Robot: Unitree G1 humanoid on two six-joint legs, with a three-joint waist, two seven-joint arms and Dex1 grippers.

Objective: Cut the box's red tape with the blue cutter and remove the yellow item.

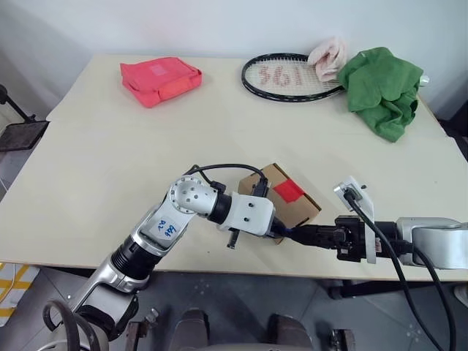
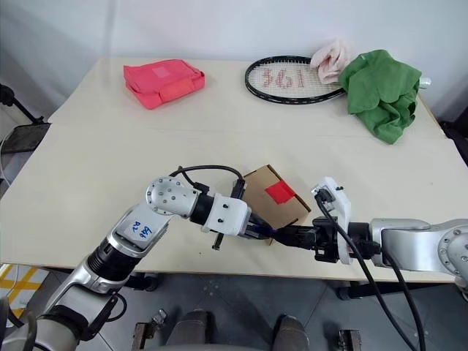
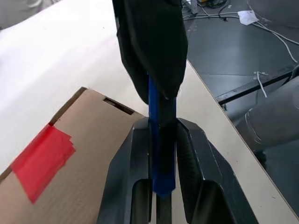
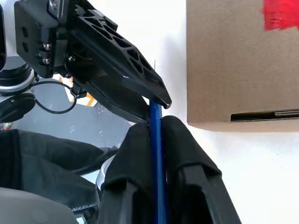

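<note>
At the table's near edge we held the cutter (image 3: 162,154) between both grippers, the left gripper (image 3: 161,140) clamped on one end and the right gripper (image 4: 156,135) pinching the other. Just beyond, the box (image 1: 292,201) sat closed with its tape (image 1: 288,191) uncut. We judged cutting and removing the item remained.

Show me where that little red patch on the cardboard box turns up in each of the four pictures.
Left eye view: the red tape sits low, right of centre, on the box.
Right eye view: low, just right of centre.
Left wrist view: at the lower left.
Right wrist view: at the upper right corner, cut by the edge.
Shared landmark: the box.
</note>
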